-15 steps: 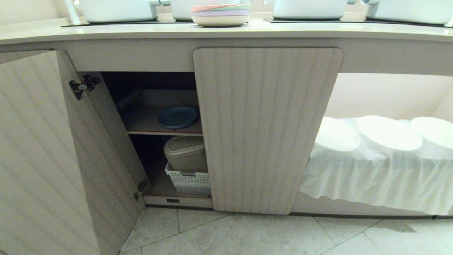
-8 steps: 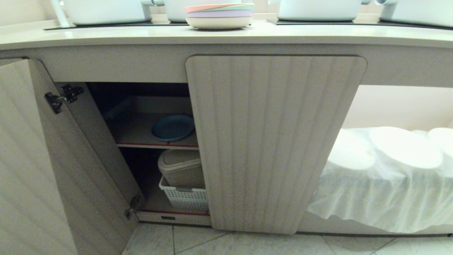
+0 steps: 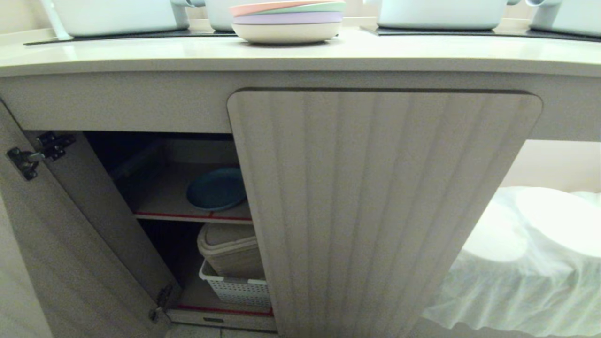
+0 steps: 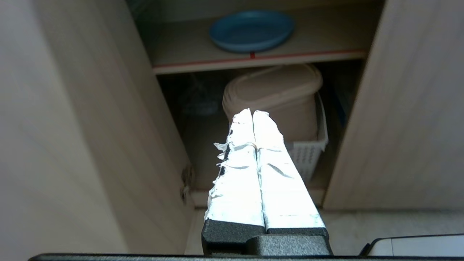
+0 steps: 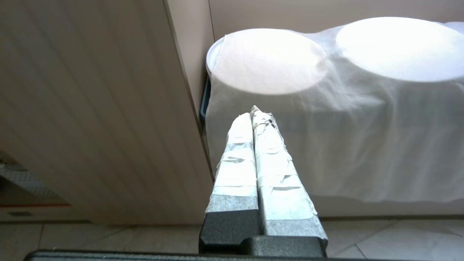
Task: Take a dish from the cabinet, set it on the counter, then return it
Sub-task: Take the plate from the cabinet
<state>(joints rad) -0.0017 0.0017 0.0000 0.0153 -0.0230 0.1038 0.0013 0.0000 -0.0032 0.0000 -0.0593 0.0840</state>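
So we're rolling forward, closing in on the cabinet; left gripper has its taped fingers pressed together, holding nothing, aimed at the open left bay; right gripper is the same, closed and empty, facing the draped white cloth beside the shut door. The dish sits on the red-edged inner shelf, near its front; in our head view the shut door hides its right edge. Below it a beige bin stands in a white basket; the counter carries a pastel plate stack, its top cut off.
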